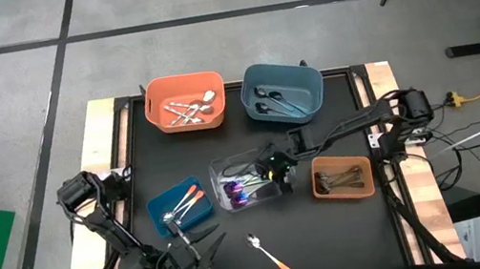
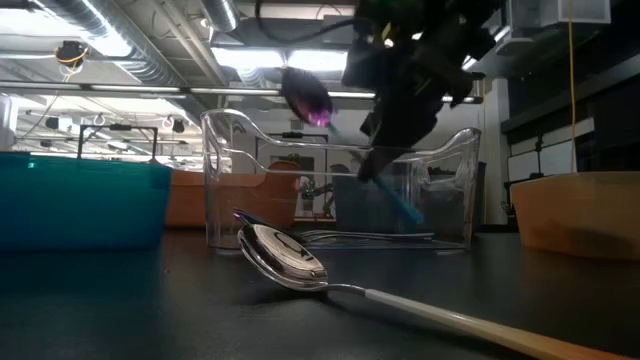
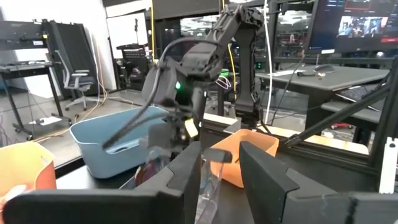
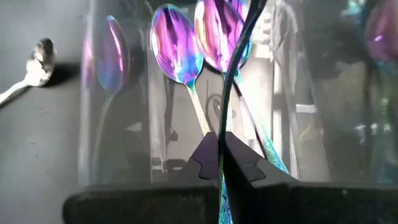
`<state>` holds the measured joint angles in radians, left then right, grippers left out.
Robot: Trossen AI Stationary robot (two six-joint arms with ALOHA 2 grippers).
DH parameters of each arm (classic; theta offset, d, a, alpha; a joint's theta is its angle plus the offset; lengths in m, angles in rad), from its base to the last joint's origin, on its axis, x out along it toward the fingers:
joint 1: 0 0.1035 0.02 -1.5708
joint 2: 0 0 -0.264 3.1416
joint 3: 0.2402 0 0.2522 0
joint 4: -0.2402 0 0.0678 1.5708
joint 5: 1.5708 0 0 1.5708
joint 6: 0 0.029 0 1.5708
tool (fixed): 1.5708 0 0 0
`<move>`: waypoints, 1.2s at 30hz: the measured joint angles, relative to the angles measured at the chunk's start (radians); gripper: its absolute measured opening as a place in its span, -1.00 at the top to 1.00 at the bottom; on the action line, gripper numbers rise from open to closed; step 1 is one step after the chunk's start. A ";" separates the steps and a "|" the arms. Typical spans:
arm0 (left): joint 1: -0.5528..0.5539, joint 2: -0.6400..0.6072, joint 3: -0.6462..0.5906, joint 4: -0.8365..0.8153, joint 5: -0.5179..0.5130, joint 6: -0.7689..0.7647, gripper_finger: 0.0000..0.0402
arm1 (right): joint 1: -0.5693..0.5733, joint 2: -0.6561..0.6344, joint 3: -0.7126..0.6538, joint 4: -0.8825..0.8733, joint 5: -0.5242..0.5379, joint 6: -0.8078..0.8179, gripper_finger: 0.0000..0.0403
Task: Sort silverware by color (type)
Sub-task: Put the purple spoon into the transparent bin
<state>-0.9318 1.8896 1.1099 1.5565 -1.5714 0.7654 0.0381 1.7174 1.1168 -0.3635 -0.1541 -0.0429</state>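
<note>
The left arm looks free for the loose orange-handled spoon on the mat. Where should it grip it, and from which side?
Probably mid-handle, from straight above. The spoon lies flat and alone on the table, so fingers can straddle the slim handle. The bowl is wider and rounded. The left gripper sits open just beside it.

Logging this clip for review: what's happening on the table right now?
The right gripper hangs over the clear bin, shut on an iridescent spoon held above others already inside. The left gripper waits near the table's front edge, open. One orange-handled spoon lies loose on the mat; the orange bin, both blue ones and the brown one already hold silverware.
</note>
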 joint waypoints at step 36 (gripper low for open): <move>0.000 0.000 0.001 -0.003 0.000 -0.005 0.49 | 0.000 0.109 0.000 0.080 0.116 -0.042 0.89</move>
<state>-0.9318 1.8900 1.1110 1.5539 -1.5711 0.7601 0.0380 1.8263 1.1168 -0.2832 -0.0377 -0.0853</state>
